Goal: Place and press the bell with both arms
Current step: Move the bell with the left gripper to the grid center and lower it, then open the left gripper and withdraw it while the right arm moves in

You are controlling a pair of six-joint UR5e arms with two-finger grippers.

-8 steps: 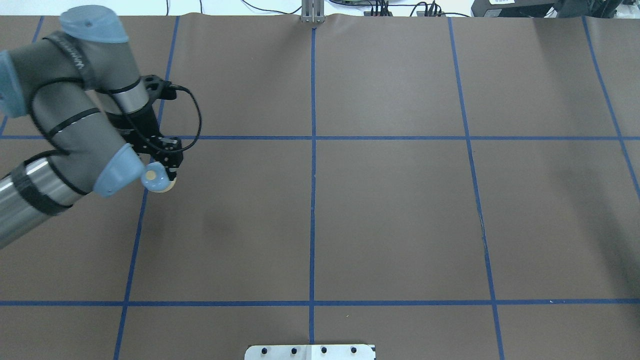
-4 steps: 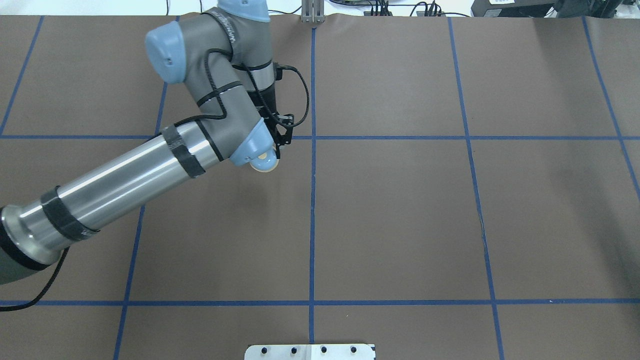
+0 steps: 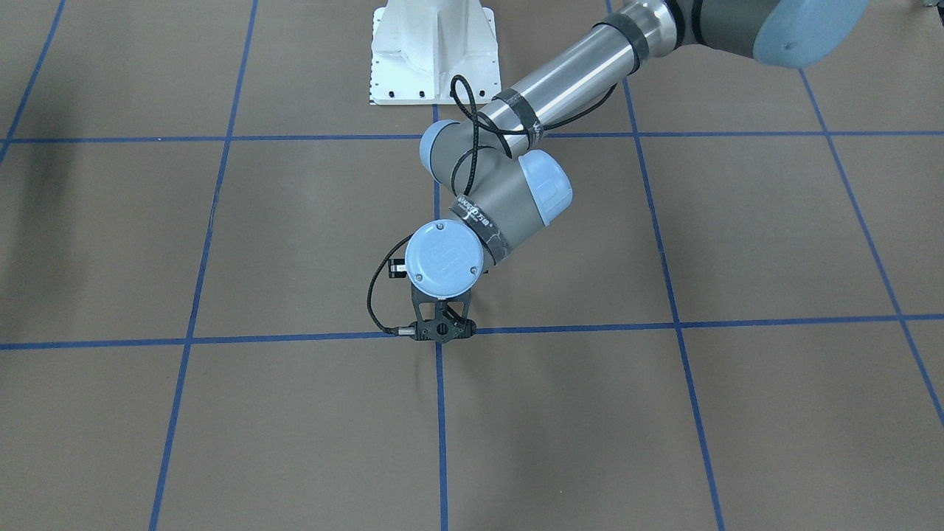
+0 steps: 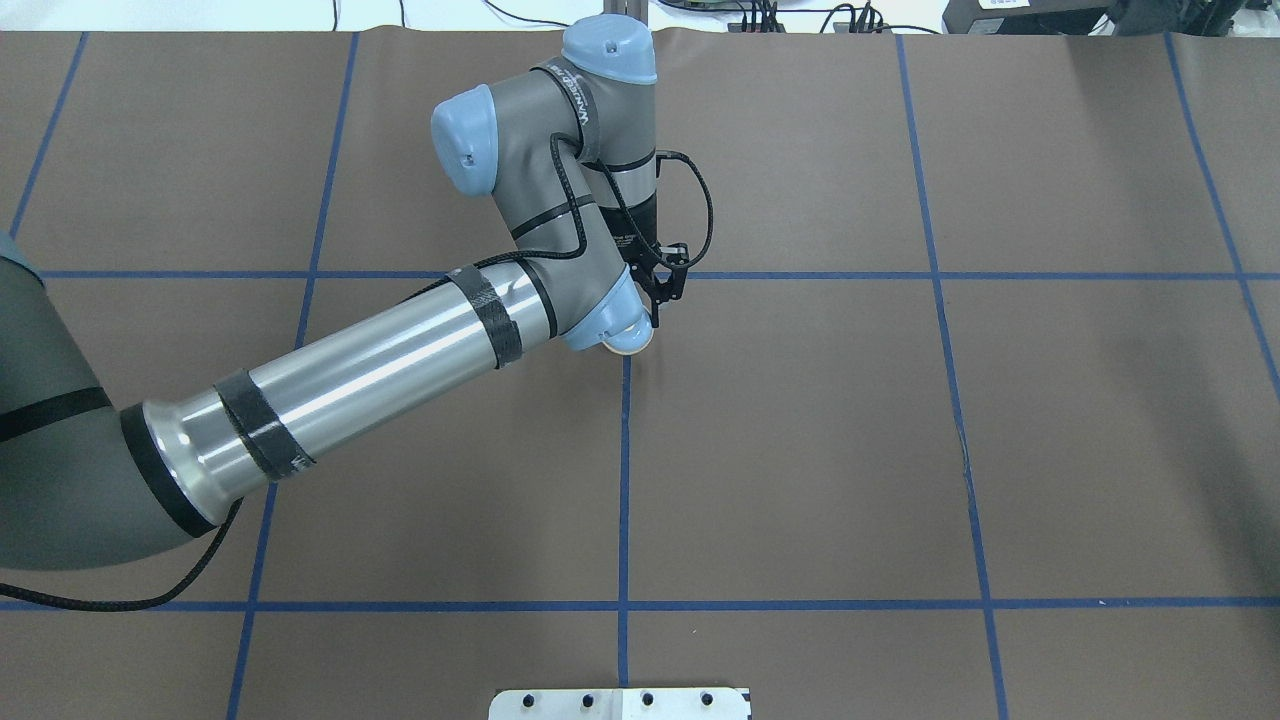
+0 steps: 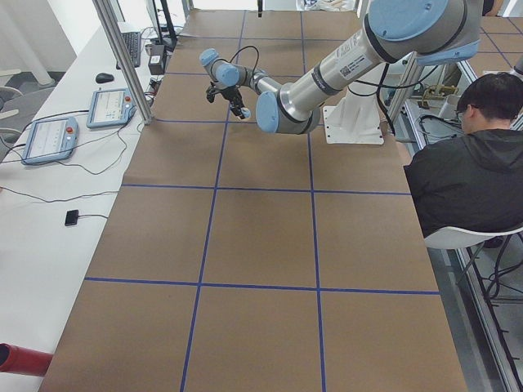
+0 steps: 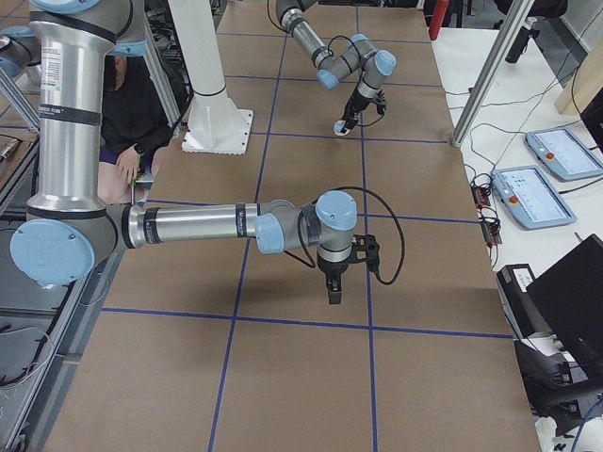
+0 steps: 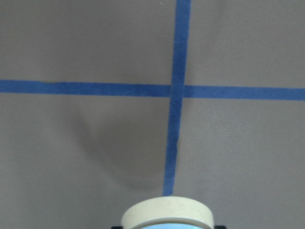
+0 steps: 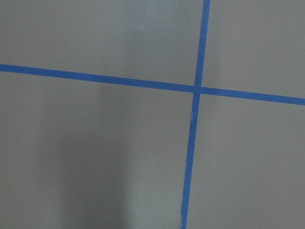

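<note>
Currently the left gripper [image 3: 441, 333] clamps the bell [image 4: 629, 344] near the tape cross [image 7: 177, 89]; releasing high could topple it. Jaw state of the right gripper [image 6: 334, 292] cannot be told.

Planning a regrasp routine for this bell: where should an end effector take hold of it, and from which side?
Probably across the bell's round dome, just above the cream base ring, coming down from above. It hangs base-down in the left end effector gripped that way. The wider ring below the grip should help keep it from slipping through.
</note>
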